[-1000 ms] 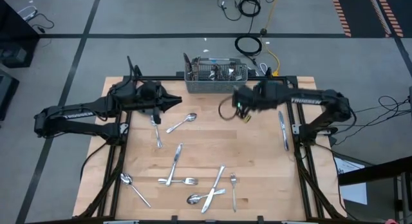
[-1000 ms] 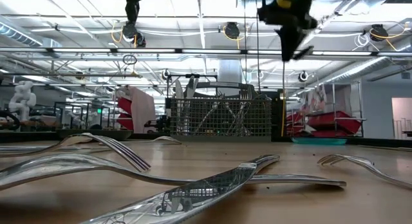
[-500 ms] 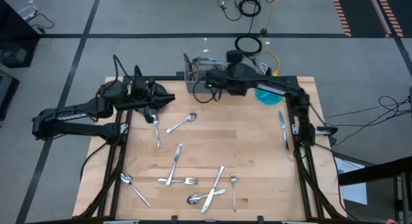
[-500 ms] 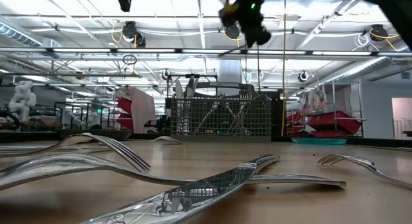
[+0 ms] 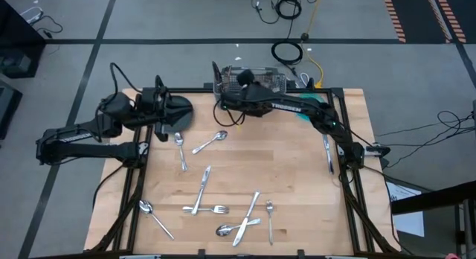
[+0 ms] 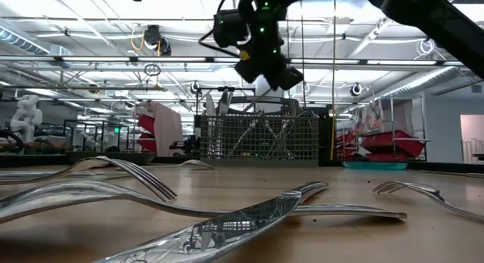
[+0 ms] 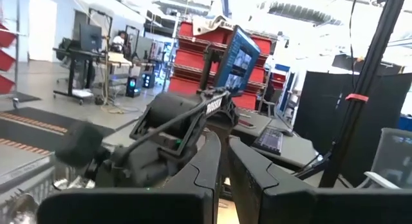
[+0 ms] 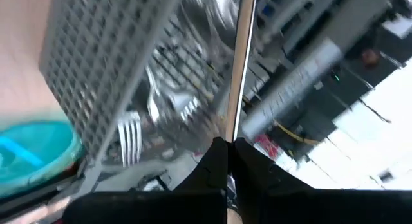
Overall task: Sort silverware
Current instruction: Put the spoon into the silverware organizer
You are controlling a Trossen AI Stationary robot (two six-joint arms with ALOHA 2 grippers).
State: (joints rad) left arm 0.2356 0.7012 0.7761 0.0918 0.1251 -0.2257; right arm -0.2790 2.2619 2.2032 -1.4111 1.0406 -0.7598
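Observation:
My right gripper [image 5: 227,103] reaches across the far edge to the grey wire-mesh caddy [image 5: 253,80], which holds several forks [image 8: 132,137]. It is shut on a slim silver piece of silverware [image 8: 241,56]; I cannot tell which kind. My left gripper [image 5: 187,110] hangs shut and empty above the table's far left, pointing about level toward the right arm [image 7: 174,121]. Several loose pieces of silverware lie flat on the wood, among them a spoon [image 5: 210,142], a knife [image 5: 202,188] and a fork [image 5: 269,218]. My right gripper pinches the silver piece between its two fingers [image 8: 215,159] at one end [image 8: 233,130]. The piece runs straight on past the fingertips, in line with them. It is clear of the table, its free end by the caddy; whether it touches the caddy I cannot tell.
A teal bowl [image 5: 306,112] sits at the far right, partly under the right arm. One knife [image 5: 326,149] lies along the right edge. Bare wood lies around [image 5: 290,170]. Black frame rails run along the table's sides, and cables lie on the floor behind.
My right gripper has swung from mid-table toward the far edge and the left, over to the caddy, rolling about its own line and staying about level in height, with the silver piece still in it. My left gripper has drawn back toward the left edge and risen slightly.

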